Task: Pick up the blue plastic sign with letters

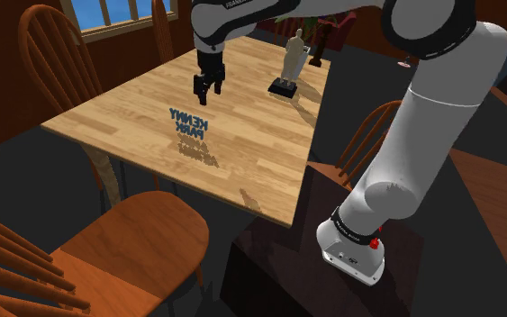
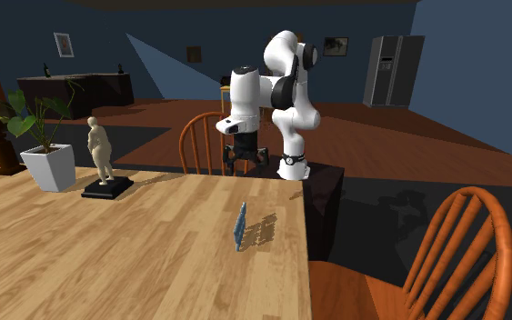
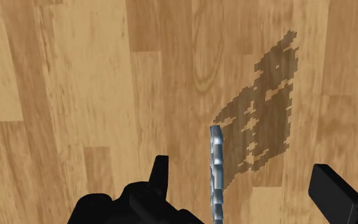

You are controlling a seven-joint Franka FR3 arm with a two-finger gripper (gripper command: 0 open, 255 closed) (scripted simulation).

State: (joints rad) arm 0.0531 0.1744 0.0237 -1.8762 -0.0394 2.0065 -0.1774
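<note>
The blue sign (image 1: 189, 123) is a thin row of cut-out letters standing upright on the wooden table (image 1: 134, 99). In the second exterior view the sign (image 2: 240, 225) shows edge-on near the table's right edge. My black gripper (image 1: 210, 91) hangs open above the table, a little beyond the sign and higher than it. In the wrist view the sign (image 3: 217, 175) appears as a narrow edge below the open gripper (image 3: 244, 184), closer to one finger (image 3: 160, 173) than to the other (image 3: 330, 189). Neither finger touches it. The sign's shadow lies on the wood beside it.
A pale statue (image 1: 289, 61) on a black base stands farther along the table, with a white plant pot (image 2: 49, 165) behind it. Wooden chairs (image 1: 58, 49) stand around the table, one close to the near corner (image 1: 125, 243). The robot's stand (image 2: 322, 195) adjoins the table's edge.
</note>
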